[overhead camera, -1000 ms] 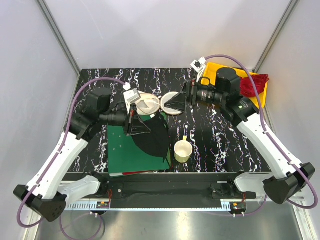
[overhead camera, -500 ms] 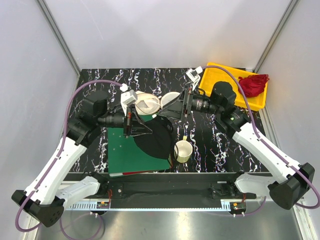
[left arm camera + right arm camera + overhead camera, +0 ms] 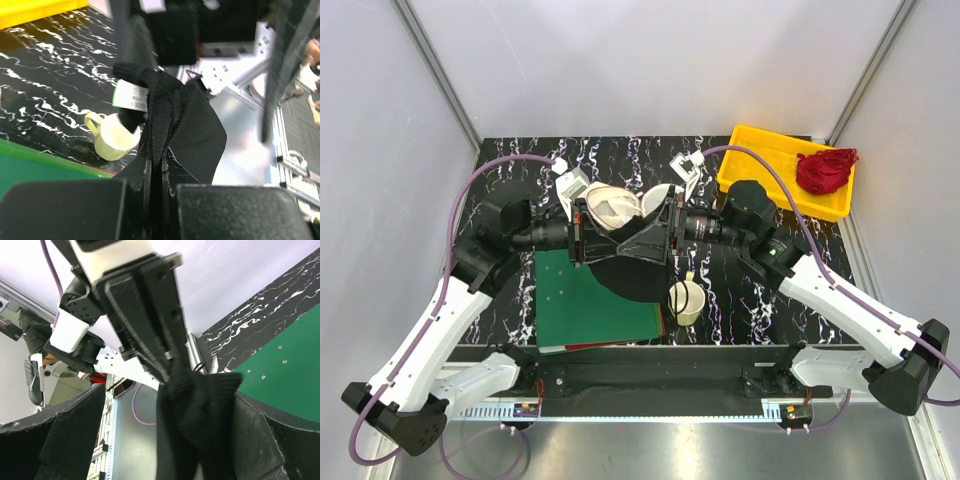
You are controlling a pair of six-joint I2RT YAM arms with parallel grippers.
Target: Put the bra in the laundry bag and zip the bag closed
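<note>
Black, white-veined tabletop, boxed in by pale panels, fills the overhead view. Above it the left claw is pinched shut on the bra, which hangs as a dark sheet between it and the right claw. The right claw's jaws stand wide, with fabric between them. The laundry bag lies just behind both claws and appears to gape open. The step looks like a handover or a two-point spread before stuffing. The right claw would do well to close on a thick seam, clear of the other claw's fingers, before anything is let go.

From the left wrist, the shut fingers clamp a fold of the bra, and its white label sits just beyond them. A cup stands on the table farther out, to their left.

From the right wrist, the right claw is spread either side of a bunched band of the bra without gripping it. The left claw is just ahead. Closing here would likely give a sound hold. A green mat covers the table off to the right, under a plain pale wall.
</note>
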